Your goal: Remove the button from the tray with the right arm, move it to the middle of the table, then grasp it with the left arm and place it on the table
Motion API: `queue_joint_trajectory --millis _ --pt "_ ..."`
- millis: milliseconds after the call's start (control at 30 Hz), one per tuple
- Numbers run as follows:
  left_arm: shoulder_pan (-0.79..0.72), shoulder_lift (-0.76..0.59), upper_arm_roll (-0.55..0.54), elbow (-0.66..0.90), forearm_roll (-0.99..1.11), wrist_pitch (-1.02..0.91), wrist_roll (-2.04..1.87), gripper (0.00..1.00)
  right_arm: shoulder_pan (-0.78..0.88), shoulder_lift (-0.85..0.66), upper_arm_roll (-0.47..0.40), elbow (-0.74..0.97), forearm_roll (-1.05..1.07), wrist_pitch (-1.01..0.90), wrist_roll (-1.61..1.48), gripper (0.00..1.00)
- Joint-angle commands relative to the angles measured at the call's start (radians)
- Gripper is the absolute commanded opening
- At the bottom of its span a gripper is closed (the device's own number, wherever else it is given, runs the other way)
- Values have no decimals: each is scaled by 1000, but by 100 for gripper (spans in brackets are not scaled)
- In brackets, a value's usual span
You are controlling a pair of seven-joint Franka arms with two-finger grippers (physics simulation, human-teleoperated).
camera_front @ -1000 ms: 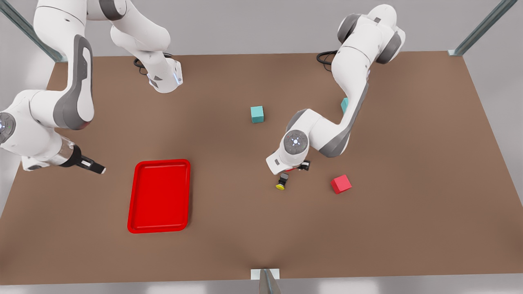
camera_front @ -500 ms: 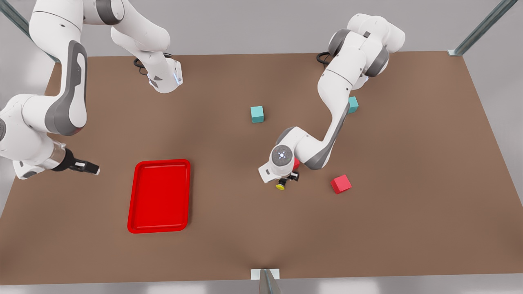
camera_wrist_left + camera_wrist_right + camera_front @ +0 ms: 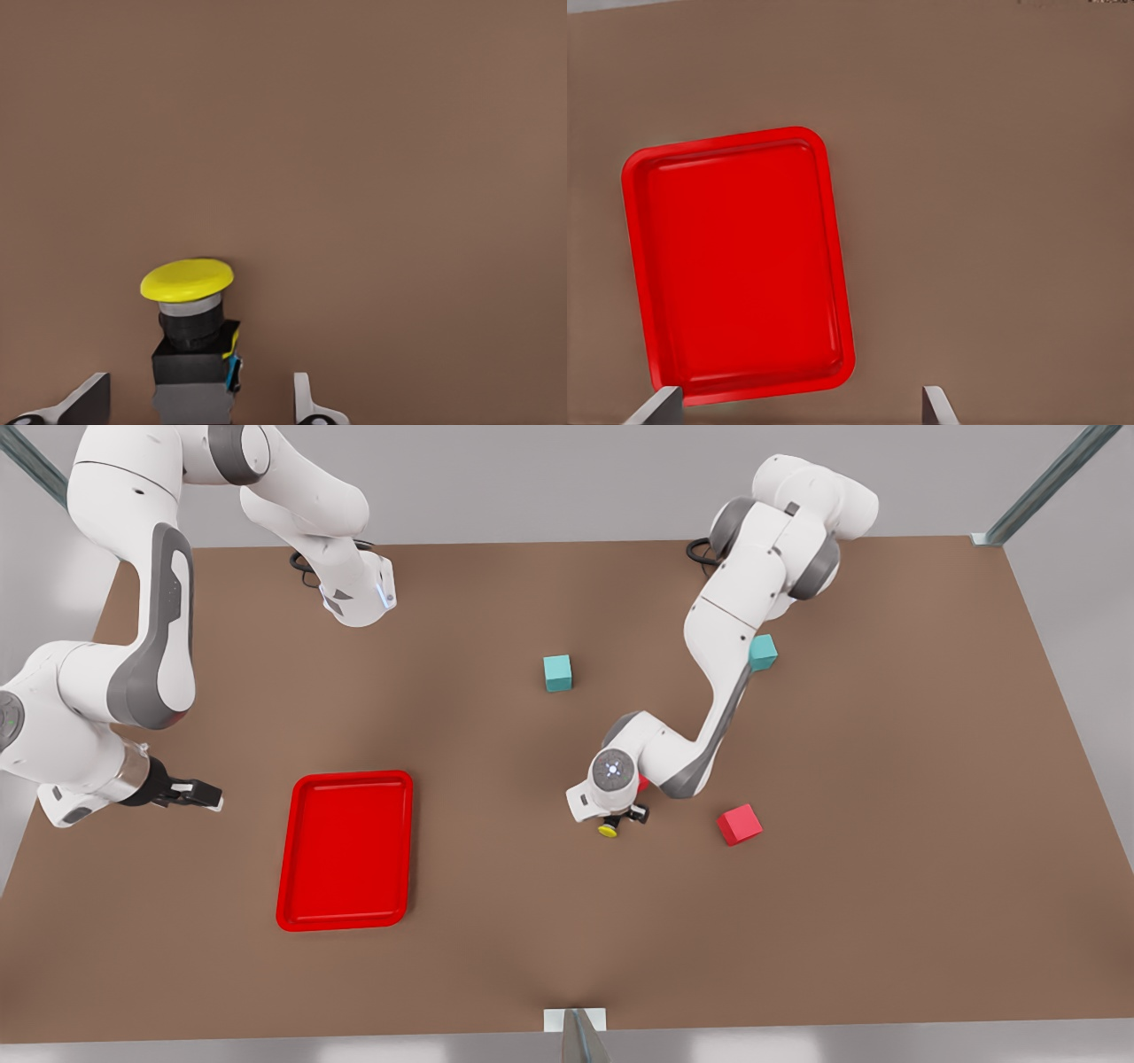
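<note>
The button rests on the table near the middle, its yellow cap toward the front edge. My left gripper, on the arm at the front view's right, hangs right over it. In the left wrist view the button sits between the open fingers of that left gripper, with a gap on each side. The red tray lies at the front view's left with nothing in it. My right gripper is open, left of the tray. In the right wrist view the right gripper hovers beside the tray.
A red cube lies just right of the left gripper. Another red cube peeks out from behind that wrist. Two teal cubes sit farther back. A metal post stands at the table's front edge.
The left arm swung toward the front view's left and came down until its open fingers straddle the button. The right arm shifted only slightly beside the tray.
</note>
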Motion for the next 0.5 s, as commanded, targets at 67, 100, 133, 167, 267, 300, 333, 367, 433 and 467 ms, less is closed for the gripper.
queue_joint_trajectory --millis 67,100,133,167,267,300,333,367,433,467 --pt "6 5 -1 1 7 23 61 100 0 -1 0 1 2 1 -76 100" --pt "6 3 -1 3 4 21 56 100 0 -1 0 1 2 0 -76 100" --pt "6 3 -1 3 2 23 56 100 0 -1 0 1 2 -2 -76 100" --pt "6 3 -1 3 2 23 56 100 0 -1 0 1 2 -2 -76 100" --pt "4 13 -1 3 2 23 56 100 0 -3 0 1 2 -2 -76 100" --pt "4 14 -1 3 1 23 56 100 0 -3 0 1 2 -2 -76 100" --pt "4 16 -1 3 2 23 56 100 0 -3 0 1 4 -2 -76 100" --pt "4 17 -1 3 2 23 56 100 0 -3 0 1 4 -2 -76 100" --pt "4 17 -1 3 2 21 50 88 0 -3 0 1 4 -2 -76 100" --pt "4 17 -1 4 2 21 48 80 0 -3 0 1 4 -2 -76 100"
